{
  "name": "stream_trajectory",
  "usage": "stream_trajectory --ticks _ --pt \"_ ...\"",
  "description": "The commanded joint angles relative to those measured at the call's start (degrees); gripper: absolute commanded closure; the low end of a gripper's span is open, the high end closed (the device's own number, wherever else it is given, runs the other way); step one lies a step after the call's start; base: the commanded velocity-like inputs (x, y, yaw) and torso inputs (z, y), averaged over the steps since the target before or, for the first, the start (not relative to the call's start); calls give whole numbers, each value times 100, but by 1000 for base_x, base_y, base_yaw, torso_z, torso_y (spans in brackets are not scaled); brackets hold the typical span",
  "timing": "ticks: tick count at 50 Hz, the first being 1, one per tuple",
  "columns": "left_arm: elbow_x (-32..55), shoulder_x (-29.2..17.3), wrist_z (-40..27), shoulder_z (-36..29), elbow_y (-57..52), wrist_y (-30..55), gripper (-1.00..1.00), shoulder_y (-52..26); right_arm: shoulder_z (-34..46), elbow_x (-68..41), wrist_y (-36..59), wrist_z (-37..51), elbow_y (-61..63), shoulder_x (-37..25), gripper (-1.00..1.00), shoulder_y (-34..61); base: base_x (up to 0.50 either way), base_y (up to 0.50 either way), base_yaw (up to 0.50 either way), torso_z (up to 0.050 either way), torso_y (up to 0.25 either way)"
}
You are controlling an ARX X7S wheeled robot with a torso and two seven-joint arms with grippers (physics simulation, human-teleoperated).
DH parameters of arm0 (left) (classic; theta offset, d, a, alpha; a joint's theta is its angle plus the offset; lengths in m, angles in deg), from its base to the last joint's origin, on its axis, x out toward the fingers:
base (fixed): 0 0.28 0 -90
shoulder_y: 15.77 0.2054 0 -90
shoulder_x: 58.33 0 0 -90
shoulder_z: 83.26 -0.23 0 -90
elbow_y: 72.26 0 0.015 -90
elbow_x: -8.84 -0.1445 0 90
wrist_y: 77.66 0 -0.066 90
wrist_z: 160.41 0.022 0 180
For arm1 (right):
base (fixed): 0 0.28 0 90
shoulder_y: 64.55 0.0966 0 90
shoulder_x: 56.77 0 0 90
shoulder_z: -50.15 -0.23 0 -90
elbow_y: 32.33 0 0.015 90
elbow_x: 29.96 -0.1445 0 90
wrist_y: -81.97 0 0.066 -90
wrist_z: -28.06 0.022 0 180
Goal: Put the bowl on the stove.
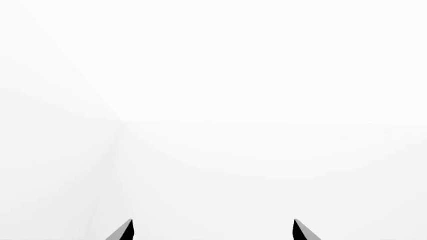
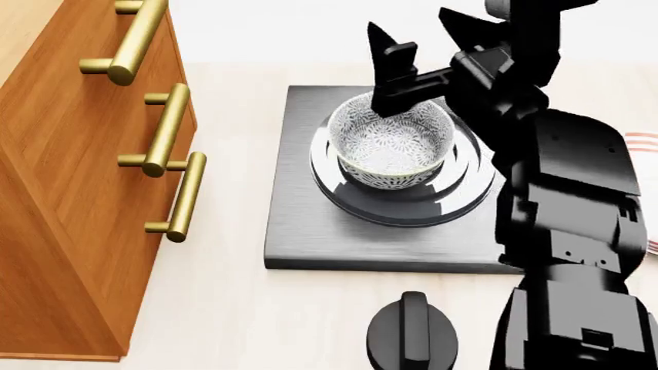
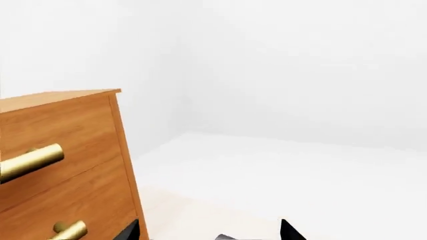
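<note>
- The wooden drawer cabinet (image 2: 72,177), with its brass handles (image 2: 165,131), is standing along the left side of the bench (image 2: 236,308), just beside the stove's left edge; any wide swing that way is risking a knock, so I would be keeping the arm's path straight up.
- The right arm (image 2: 565,231) is reaching in from the bench's right side and is hiding the stove's right edge and part of the burner.
- The stove (image 2: 308,239) is lying flat in the middle of the bench, its ringed burner (image 2: 411,208) showing around the bowl.
- The bowl (image 2: 396,142) is sitting upright on the burner rings, roughly centred, so the placing looks done to me.
- The right gripper (image 2: 421,42) is hanging above the bowl's far rim with its fingers (image 2: 396,69) spread and holding nothing; whether a fingertip is touching the rim, I cannot tell.
- What remains, I judge, is a clean withdrawal: rising vertically first, so no finger is dragging the rim and tipping the bowl off centre, then pulling back to the right.
- The black knob (image 2: 411,335) is resting near the bench's front edge, well clear of that path.
- The left gripper (image 1: 213,231) is showing only two parted tips against blank white, gripping nothing.
</note>
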Motion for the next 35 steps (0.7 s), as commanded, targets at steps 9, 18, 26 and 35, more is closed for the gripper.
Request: stream_trajectory --ticks 9,18,26,35 --pt "-206 63 65 -174 35 -180 -100 -187 -1455 -531 -340 602 2516 313 -100 -2011 0 0 0 0 0" --pt "-180 54 89 -259 50 -205 -100 -245 -1791 -757 -10 1188 3956 499 -100 -3091 0 0 0 0 0" --pt "-157 52 92 -261 51 -210 -100 -260 -2135 -1239 321 1454 4924 585 -100 -3617 0 0 0 0 0" --pt "-164 61 103 -296 65 -209 -100 -276 -2350 -1577 430 1655 5402 590 -100 -3911 0 0 0 0 0"
